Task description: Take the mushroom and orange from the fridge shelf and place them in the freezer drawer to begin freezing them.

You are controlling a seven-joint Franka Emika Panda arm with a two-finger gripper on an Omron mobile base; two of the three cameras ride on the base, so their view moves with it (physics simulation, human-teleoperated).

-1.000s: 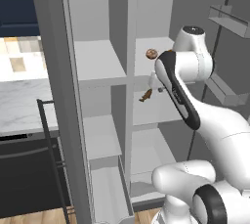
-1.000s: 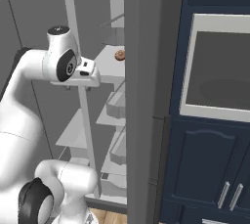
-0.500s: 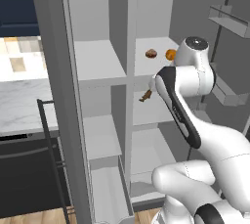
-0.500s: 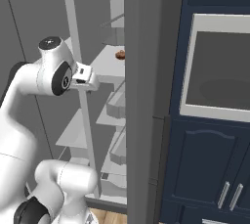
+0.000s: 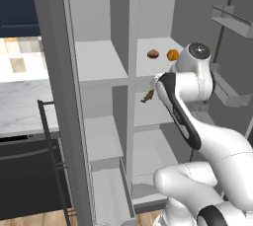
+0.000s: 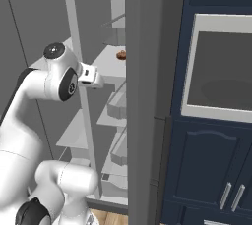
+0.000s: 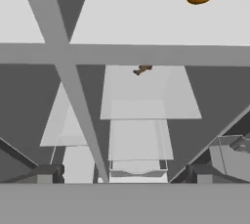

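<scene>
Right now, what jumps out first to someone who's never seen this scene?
The white arm rearing up in front of the open fridge. Behind it, the mushroom and the orange sit side by side on the fridge shelf, the brightest things among grey panels. The freezer drawer stands pulled out at lower left.

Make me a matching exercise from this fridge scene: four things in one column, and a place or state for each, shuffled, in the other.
Things:
1. mushroom
2. orange
3. elongated dark brown piece
4. freezer drawer

Places or states:
A. pulled out at the bottom of the narrower left column
B. on the shelf one level below the fridge shelf
C. on the fridge shelf, nearer the centre divider
D. on the fridge shelf, the one closer to the robot's arm in the left base view

Pairs: 1-C, 2-D, 3-B, 4-A
</scene>
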